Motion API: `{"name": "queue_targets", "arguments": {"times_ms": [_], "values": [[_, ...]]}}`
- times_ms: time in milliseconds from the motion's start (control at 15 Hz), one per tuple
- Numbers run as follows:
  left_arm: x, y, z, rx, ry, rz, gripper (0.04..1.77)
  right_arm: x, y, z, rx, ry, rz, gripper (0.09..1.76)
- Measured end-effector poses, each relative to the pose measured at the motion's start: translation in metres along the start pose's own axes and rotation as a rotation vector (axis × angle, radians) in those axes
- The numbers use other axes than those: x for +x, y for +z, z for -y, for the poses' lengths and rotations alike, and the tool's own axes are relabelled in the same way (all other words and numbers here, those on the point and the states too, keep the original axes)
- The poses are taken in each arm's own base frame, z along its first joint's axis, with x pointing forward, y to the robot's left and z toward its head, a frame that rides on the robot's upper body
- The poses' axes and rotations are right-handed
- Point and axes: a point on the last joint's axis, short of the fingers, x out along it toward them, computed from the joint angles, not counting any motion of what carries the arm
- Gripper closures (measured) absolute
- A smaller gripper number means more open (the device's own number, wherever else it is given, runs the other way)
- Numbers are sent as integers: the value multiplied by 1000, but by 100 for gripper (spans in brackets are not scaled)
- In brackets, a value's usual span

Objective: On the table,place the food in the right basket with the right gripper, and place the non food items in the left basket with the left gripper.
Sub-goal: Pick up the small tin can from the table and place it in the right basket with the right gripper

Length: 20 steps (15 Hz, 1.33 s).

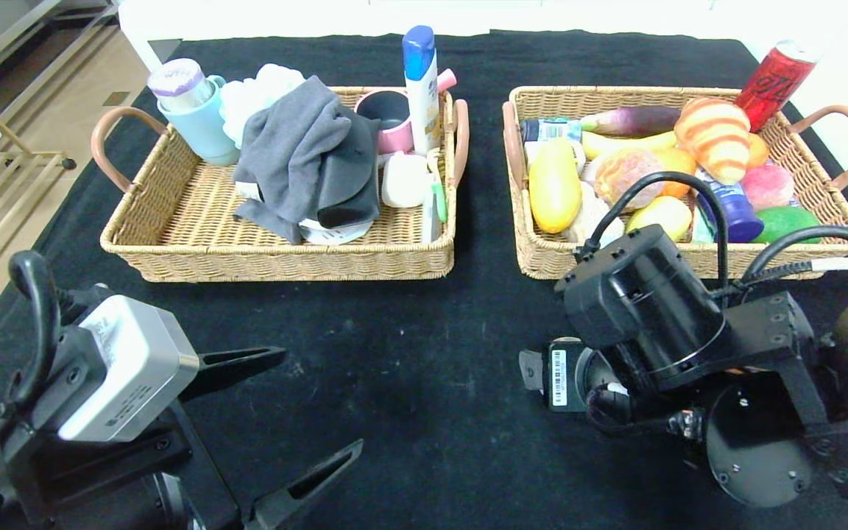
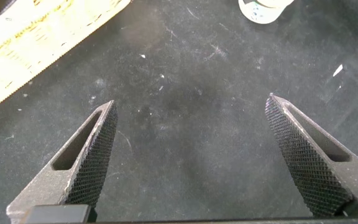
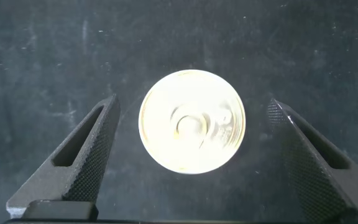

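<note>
Black cloth covers the tabletop, where two wicker baskets sit side by side and both tools hang spread.

The right tool points straight down over a round white can top that stands between its fingers, touching neither. The left tool hovers low over bare cloth, holding nothing. The left basket holds a grey cloth, mugs and a shampoo bottle; the right basket holds fruit, a croissant and a red can.
</note>
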Motion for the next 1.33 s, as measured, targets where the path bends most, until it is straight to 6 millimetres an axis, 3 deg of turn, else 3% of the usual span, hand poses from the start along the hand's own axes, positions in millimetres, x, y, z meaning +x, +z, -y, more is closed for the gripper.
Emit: {"name": "queue_targets", "arguments": {"times_ms": [1133,1333], "values": [[1,-3,2,13,-10,-12,9,17,-6,-3,-17,-36,-27,14],[1,-3,2,13,-11,-13,9,18,-8,-3,-21,-37,-31,63]]}}
